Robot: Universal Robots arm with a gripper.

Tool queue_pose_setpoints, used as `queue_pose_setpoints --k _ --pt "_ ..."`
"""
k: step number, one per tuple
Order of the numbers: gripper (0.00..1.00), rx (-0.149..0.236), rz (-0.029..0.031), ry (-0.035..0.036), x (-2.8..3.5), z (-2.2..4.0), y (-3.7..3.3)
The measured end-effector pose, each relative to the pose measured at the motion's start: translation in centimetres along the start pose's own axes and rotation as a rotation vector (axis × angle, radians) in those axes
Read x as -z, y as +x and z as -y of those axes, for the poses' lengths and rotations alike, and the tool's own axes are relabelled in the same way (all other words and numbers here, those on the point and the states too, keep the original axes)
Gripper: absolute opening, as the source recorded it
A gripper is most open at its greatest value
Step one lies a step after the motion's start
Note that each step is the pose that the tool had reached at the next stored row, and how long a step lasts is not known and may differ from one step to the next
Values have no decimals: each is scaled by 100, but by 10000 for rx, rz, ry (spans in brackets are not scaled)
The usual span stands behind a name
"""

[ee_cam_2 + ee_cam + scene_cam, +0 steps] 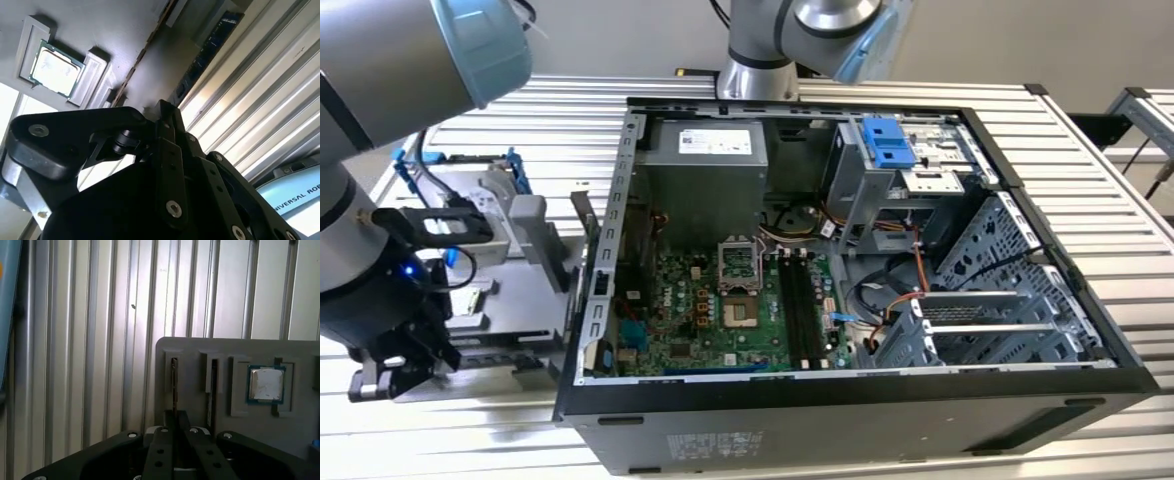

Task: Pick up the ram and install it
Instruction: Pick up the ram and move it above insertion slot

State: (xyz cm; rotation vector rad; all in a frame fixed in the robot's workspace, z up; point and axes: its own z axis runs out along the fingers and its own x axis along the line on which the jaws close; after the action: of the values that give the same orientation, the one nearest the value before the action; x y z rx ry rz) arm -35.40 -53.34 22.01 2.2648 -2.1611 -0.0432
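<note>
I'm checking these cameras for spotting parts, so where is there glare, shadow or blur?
Exterior view: even light, the open computer case sharp, the near arm soft. Second wrist view: strong glare on the ribbed table, the square chip washed pale. First wrist view: the gripper dark against the bright table, the chip reflecting light.
</note>
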Motion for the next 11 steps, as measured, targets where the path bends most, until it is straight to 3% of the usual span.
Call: queue_pose_setpoints --k 2,11 --pt "0 -17 0 -1 45 -1 0" --pt "0 -18 1 0 452 -12 -6"
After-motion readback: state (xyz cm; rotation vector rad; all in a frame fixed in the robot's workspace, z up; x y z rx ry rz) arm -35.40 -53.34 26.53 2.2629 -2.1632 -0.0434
